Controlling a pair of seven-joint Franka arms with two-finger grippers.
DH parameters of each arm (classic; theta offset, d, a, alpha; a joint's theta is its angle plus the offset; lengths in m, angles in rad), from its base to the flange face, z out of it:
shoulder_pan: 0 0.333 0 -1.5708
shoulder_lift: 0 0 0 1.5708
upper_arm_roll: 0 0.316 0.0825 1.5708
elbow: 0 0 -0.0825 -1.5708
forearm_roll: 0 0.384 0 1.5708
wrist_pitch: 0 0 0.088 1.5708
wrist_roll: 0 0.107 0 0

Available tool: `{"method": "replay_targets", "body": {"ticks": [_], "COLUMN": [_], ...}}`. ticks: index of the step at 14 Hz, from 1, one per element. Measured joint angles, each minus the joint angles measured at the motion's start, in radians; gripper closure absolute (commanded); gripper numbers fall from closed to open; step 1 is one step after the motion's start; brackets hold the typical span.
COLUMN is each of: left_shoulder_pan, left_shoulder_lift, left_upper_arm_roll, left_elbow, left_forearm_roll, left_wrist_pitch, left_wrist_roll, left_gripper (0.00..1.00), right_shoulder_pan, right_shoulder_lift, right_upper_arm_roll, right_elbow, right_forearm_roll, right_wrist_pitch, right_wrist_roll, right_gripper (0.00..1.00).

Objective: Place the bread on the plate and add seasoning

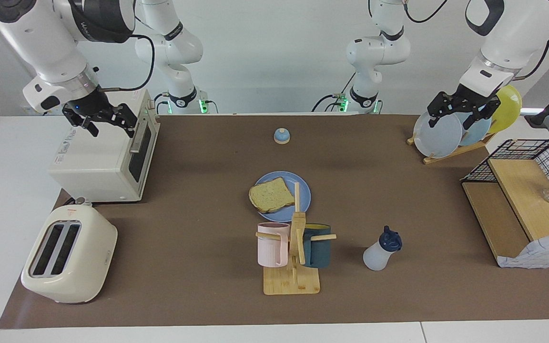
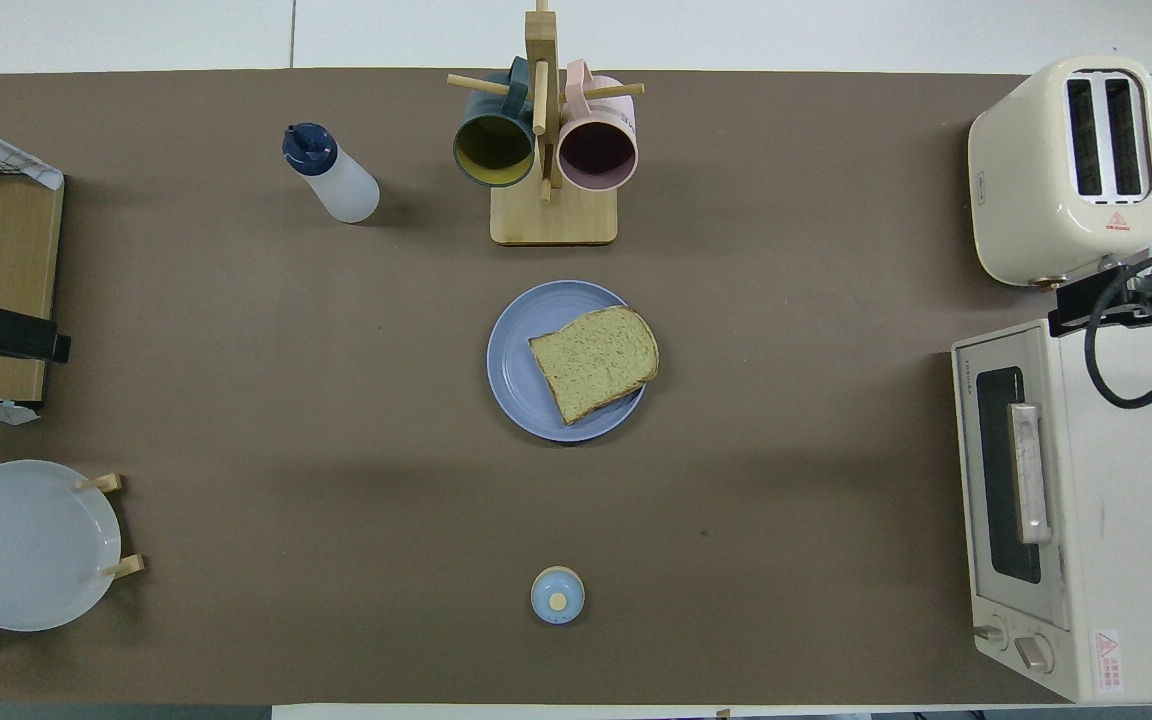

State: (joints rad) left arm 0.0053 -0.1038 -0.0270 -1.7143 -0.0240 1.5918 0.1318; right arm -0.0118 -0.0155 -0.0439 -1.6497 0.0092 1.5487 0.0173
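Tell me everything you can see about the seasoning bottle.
The seasoning bottle is small, with a translucent whitish body that looks like soft plastic and a dark navy spouted cap. It stands on the brown mat, beside the mug rack, toward the left arm's end, farther from the robots than the plate. Nothing touches it.

On the worktop [image 1: 198, 295], the bread [image 1: 270, 195] lies on the plate [image 1: 303, 190], overhanging its rim toward the right arm's end. The seasoning bottle [image 1: 382, 249] stands upright beside the mug rack [image 1: 292, 271]. The right hand [image 1: 100, 119] hangs open over the toaster oven [image 1: 98, 162]. The left hand [image 1: 456, 110] hangs open over the wooden box with the wire rack.
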Motion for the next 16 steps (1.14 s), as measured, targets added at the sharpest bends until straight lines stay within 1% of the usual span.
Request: {"method": "replay_targets", "body": {"ticks": [6,9,16], "left_shoulder_pan": [-0.009,-0.021,-0.023], "left_shoulder_lift": [-0.001,0.006,0.013], "left_upper_arm_roll": [-0.028,-0.028,0.008], "left_elbow": [0.013,0.012,0.049], "left_forearm_roll": [0.003,0.004,0.004], "left_wrist_pitch": [0.018,0.004,0.001], "left_wrist_roll": [-0.023,-0.052,-0.065], "left_gripper": [0.0,0.0,0.0], "right_shoulder_pan": [0.0,0.0,0.0], "right_shoulder_lift": [0.0,0.0,0.0], "right_upper_arm_roll": [0.0,0.0,0.0], "right_elbow": [0.0,0.0,0.0], "right_forearm_roll": [0.0,0.0,0.0], "right_wrist_pitch": [0.0,0.0,0.0], "right_wrist_roll": [0.0,0.0,0.0], "right_gripper": [0.0,0.0,0.0]}}
